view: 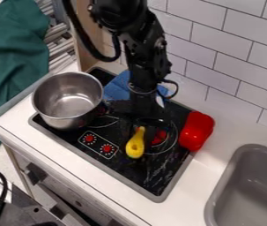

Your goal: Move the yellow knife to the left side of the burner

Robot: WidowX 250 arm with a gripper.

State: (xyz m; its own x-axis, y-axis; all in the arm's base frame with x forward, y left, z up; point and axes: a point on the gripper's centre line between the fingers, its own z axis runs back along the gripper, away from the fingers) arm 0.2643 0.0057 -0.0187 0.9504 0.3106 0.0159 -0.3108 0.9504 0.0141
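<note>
**Knife at the gripper, pick-up the step in hand!**

Clock centred on the burner: the pot [68, 97] sits at ten, the cloth [118, 86] at eleven. Here's the knife [135, 147], yellow, at eight o'clock, right by the rim, and the gripper [138, 135] is down at its upper end. Gripped or loose? Can't tell from here! The call: make sure of the hold, then a short carry towards nine, clear of the burner [172, 145], and release. Red pepper [196, 130], three o'clock.

Gap btwn pot [68, 106] & yellow knife [135, 146], red obj. [196, 131] blocking opp. side.
</note>
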